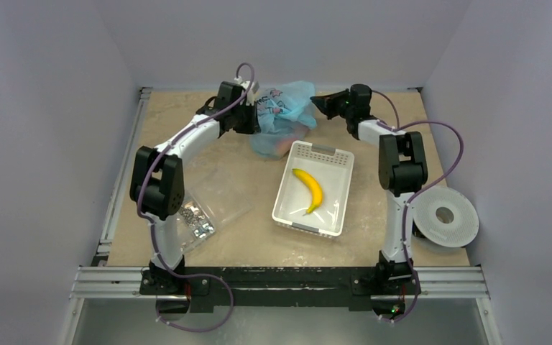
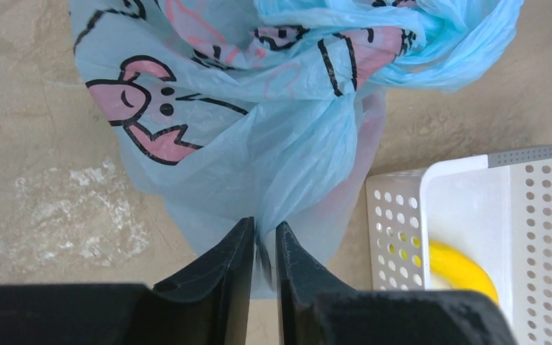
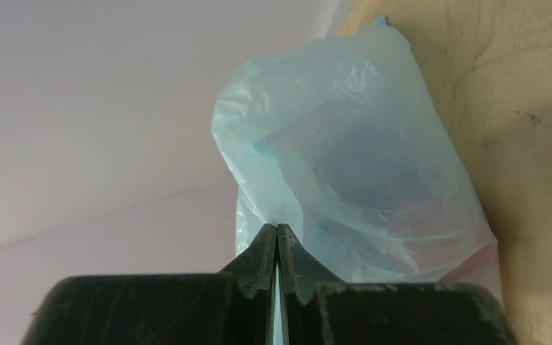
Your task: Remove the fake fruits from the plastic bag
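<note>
The light-blue plastic bag [image 1: 287, 115] with a pink print hangs bunched at the back of the table, between both arms. My left gripper [image 1: 255, 108] is at its left side. In the left wrist view the left gripper [image 2: 264, 224] is shut on a gathered fold of the bag [image 2: 273, 144]. My right gripper [image 1: 318, 102] is at the bag's right edge. In the right wrist view the right gripper [image 3: 277, 226] pinches the thin film of the bag [image 3: 345, 165]. The fake fruits [image 3: 449, 241] show only as reddish blurs through the film, low in the bag [image 1: 282, 147].
A white perforated basket [image 1: 330, 159] holding a yellow banana [image 1: 309, 188] stands just in front of the bag. A clear packet of metal bits [image 1: 198, 219] lies near the left arm. A white disc [image 1: 444, 215] lies at the table's right edge.
</note>
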Robot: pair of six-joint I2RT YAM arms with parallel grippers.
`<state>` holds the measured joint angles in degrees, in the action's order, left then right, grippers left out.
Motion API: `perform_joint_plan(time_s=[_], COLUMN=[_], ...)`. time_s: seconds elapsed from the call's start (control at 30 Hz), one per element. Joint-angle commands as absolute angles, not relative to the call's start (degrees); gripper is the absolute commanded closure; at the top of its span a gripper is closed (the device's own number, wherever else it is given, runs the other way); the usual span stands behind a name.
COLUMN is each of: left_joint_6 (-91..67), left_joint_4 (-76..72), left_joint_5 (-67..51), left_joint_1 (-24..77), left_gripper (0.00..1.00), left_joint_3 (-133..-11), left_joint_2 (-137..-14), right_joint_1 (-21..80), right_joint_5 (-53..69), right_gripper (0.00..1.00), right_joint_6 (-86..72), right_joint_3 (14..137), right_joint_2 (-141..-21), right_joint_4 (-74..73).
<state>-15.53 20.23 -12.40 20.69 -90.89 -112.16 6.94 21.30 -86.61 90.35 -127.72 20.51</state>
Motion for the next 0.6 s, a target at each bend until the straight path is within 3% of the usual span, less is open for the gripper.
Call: perform_joint_plan(time_s=[0.0,0.07,0.17,0.27,0.37,0.47,0.57], left_joint_6=[-15.5,-13.6,-8.7,-3.1,5.8,16.9,25.2], left_joint_4=[23.8,23.8,23.2,21.5,16.9,10.7,7.8], left_joint_5=[-12.5,-11.3,-9.4,-6.5,-2.8,-3.0,-8.2], left_joint_1=[20.7,20.7,20.9,22.2,25.0,27.4,27.8], left_gripper=[0.72,0.59,0.34,0.22,0.23,0.37,0.38], left_joint_3=[-94.3,-93.3,-92.6,-93.0,-93.9,-95.0,-96.1], left_joint_2=[-109.2,-107.0,-103.4,-101.3,-101.8,-104.6,-107.4], right_joint_1=[6.5,6.5,6.9,8.8,11.9,15.0,17.8], right_joint_5=[27.0,28.7,27.3,18.9,13.1,9.4,1.8], right_gripper=[1.0,0.89,0.64,0.47,0.41,0.4,0.35], right_joint_6=[-83.3,-74.4,-55.7,-35.0,-23.2,-12.6,1.3], right_joint_3=[91.3,93.6,96.3,95.6,89.5,80.0,71.5], right_joint_2=[-125.2,-125.4,-123.0,-117.8,-112.5,-107.0,-102.8], right_joint_4=[23.4,20.3,10.8,2.2,5.8,15.5,24.9])
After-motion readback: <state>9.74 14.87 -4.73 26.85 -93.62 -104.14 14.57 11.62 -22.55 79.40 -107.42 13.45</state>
